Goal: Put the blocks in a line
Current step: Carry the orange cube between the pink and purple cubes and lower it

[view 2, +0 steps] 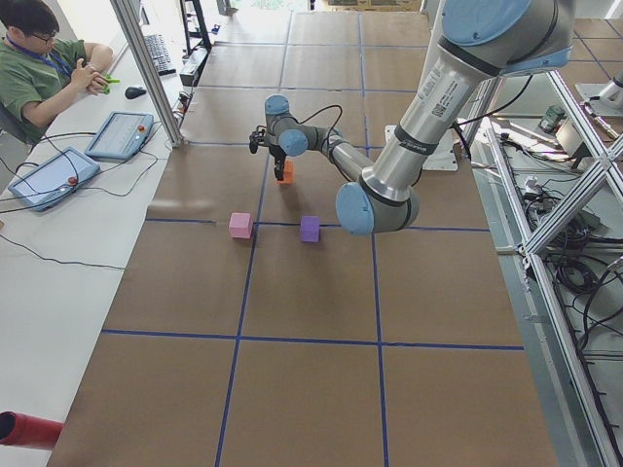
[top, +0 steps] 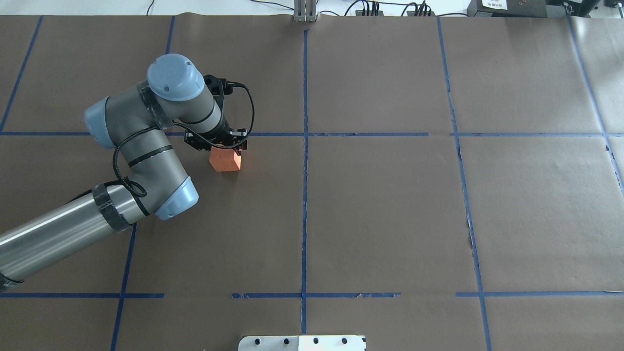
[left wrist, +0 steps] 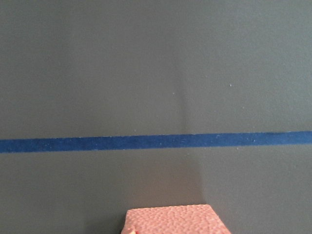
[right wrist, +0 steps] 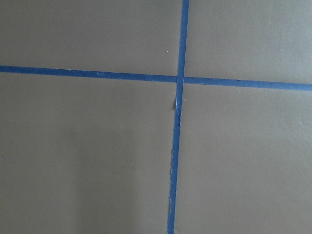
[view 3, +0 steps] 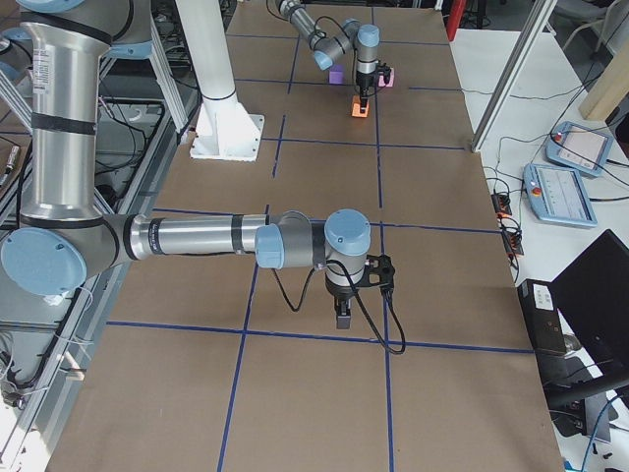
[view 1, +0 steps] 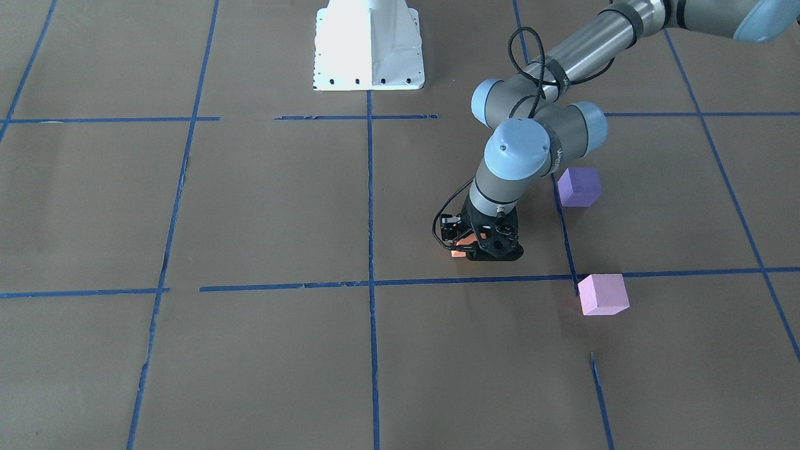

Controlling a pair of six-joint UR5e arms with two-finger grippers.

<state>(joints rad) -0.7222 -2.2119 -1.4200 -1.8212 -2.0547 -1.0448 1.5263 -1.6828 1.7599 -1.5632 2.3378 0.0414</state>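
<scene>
Orange block is directly beneath the left gripper, beside a blue tape line. I cannot tell whether the jaws grip it. The purple block and pink block stand near, hidden overhead by the arm. I cannot tell the jaw state of the right gripper.

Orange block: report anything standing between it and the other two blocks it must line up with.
Nothing visible does. Between the orange block and the violet block and pink block there is only brown paper, crossed by flat blue tape.
</scene>
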